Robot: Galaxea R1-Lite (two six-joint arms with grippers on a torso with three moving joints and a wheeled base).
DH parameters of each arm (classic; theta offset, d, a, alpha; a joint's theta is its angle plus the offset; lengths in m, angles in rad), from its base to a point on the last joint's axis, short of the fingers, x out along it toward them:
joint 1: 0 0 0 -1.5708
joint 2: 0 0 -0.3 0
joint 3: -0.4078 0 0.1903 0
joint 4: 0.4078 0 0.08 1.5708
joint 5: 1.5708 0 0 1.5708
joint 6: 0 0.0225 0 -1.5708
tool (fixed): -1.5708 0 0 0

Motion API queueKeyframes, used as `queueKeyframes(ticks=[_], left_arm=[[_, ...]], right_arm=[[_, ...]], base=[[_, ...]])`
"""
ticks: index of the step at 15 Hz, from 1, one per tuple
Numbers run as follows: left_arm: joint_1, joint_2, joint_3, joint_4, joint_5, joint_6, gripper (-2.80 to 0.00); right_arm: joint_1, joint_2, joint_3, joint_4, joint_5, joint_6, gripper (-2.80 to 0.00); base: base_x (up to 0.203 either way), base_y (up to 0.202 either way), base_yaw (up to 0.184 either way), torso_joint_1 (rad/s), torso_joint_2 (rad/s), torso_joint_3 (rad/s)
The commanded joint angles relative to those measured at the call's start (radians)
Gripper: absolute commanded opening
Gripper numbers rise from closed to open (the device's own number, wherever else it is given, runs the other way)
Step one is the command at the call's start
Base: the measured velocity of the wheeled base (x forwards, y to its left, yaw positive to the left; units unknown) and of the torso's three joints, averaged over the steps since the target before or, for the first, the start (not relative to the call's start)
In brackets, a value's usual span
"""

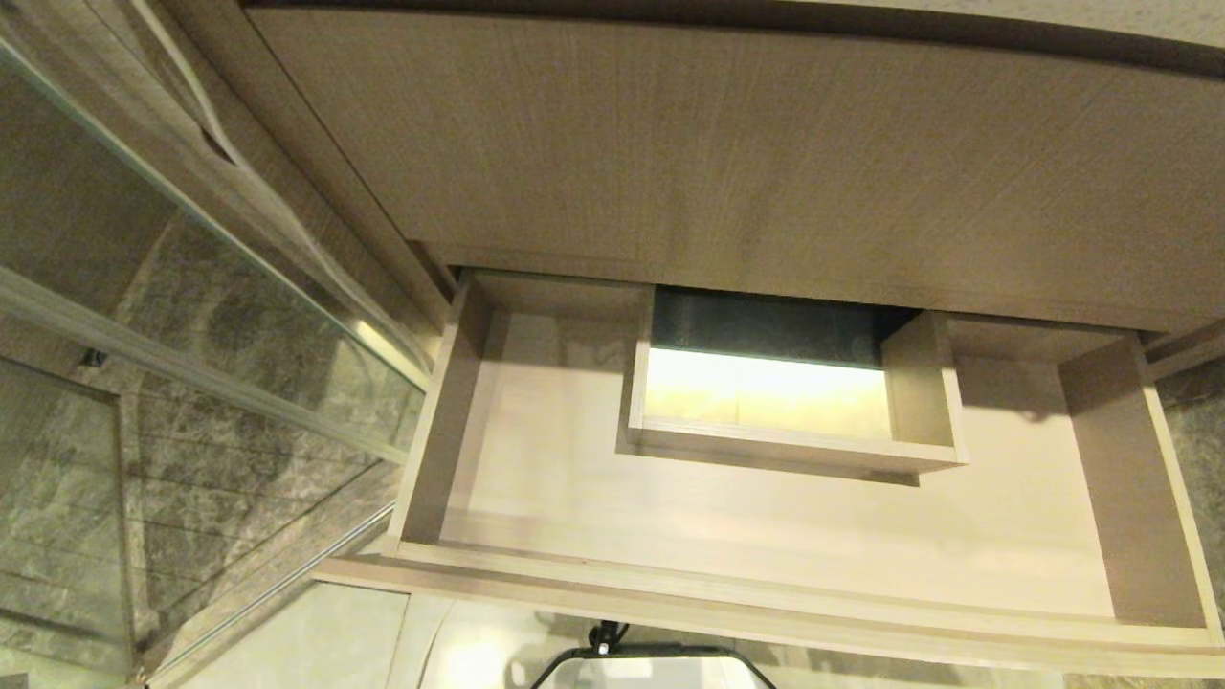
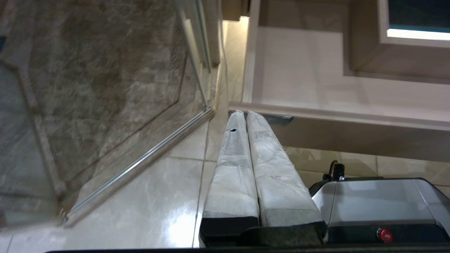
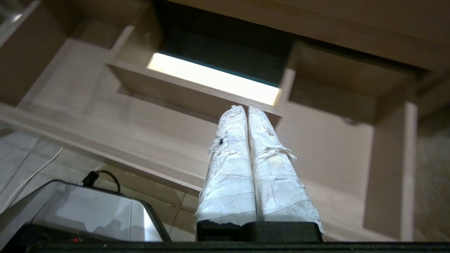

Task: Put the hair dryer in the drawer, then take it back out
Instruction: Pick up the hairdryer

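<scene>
**Drawer open, both grippers clenched on nothing**

Drawer (image 1: 785,536) pulled out from under the tall wood panel (image 1: 766,163). Its floor shows pale bare wood along the front edge and both side walls; nothing lies on the visible part. At mid back edge sits the boxed cutout (image 1: 785,450), walled on three sides, open at the bottom: a bright lit surface shows through it, with a dark band behind. Nothing seen inside the cutout either.

Hair dryer: in none of the three views, so its place cannot be told. A thin white cord (image 3: 31,175) runs over the floor tiles in the right wrist view; what it belongs to cannot be told.

Left gripper (image 2: 242,114): white-wrapped fingers pressed together, nothing between them, tips just below the drawer's front edge near its left corner, by the small dark label (image 2: 277,119).

Right gripper (image 3: 246,109): wrapped fingers likewise pressed together and empty, held before the drawer's front edge, pointing toward the cutout.

Neither arm shows in the head view. Robot base (image 1: 651,670) is visible below the drawer's front edge. Glass partition (image 1: 191,316) with metal rail stands beside the drawer's left corner, on glossy tiles (image 2: 140,207)
</scene>
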Motion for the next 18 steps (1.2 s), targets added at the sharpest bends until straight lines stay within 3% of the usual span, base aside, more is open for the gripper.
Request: queueKeyframes(ticks=[1,8,12,18], left_arm=[[0.000,0.000,0.002,0.000,0.000,0.000,-2.80],[0.000,0.000,0.000,0.000,0.000,0.000,-2.80],[0.000,0.000,0.000,0.000,0.000,0.000,-2.80],[0.000,0.000,0.000,0.000,0.000,0.000,-2.80]], right_arm=[[-0.001,-0.038,0.040,-0.002,0.001,0.005,-2.80],[0.000,-0.038,0.040,-0.002,0.000,0.012,-2.80],[0.000,-0.038,0.040,-0.004,0.000,0.019,-2.80],[0.000,-0.038,0.040,-0.004,-0.001,0.025,-2.80]], base=[[0.007,0.009,-0.099,0.010,0.00,-0.002],[0.001,0.007,-0.149,0.005,0.00,0.002],[-0.001,-0.001,0.023,0.123,-0.23,-0.106],[-0.002,-0.005,0.157,0.259,-0.49,-0.233]])
